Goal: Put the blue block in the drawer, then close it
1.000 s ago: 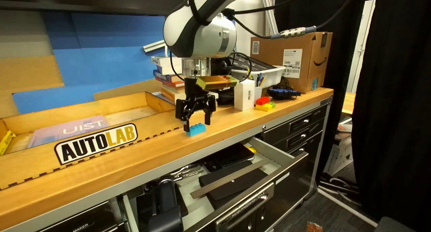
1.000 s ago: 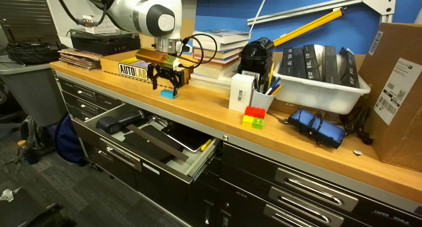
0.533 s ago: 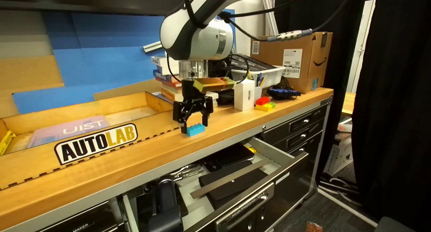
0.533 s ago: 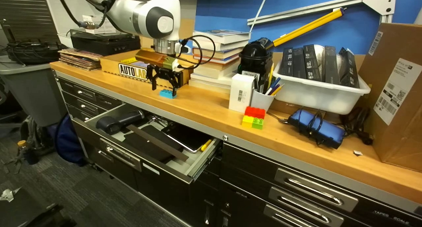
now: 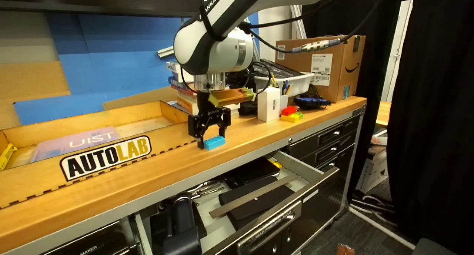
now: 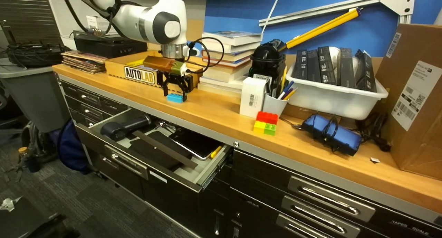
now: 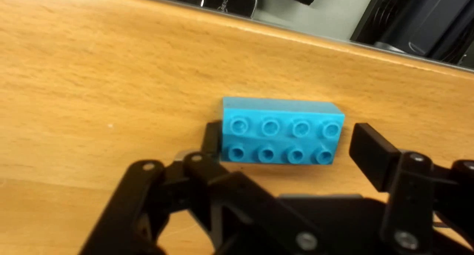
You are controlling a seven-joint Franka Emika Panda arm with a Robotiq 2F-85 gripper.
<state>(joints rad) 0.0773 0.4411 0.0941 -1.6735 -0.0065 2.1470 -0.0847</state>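
Note:
The blue block [image 7: 283, 136] is a small cyan studded brick lying flat on the wooden worktop near its front edge. It also shows in both exterior views [image 5: 214, 143] [image 6: 175, 98]. My gripper [image 7: 290, 144] is open, low over the worktop, with its fingers at the block's two short ends. In the wrist view the left finger is against or very close to one end; the right finger stands apart with a gap. The gripper also shows in both exterior views [image 5: 211, 137] [image 6: 175, 93]. The drawer [image 5: 301, 165] is pulled open below the worktop edge, also seen in an exterior view [image 6: 126, 162].
The drawer holds a dark handheld tool [image 6: 126, 127], a flat metal strip [image 6: 165, 150] and dark flat items. A wooden AUTOLAB tray [image 5: 107, 157] stands beside the gripper. Books [image 6: 229, 58], a white box [image 6: 252, 97] and a red, yellow and green brick stack [image 6: 266, 122] stand along the worktop.
My gripper has moved down, so its open fingers are now lower beside the block's ends. The block lies about where it was, shifted slightly at most. The drawer stays open.

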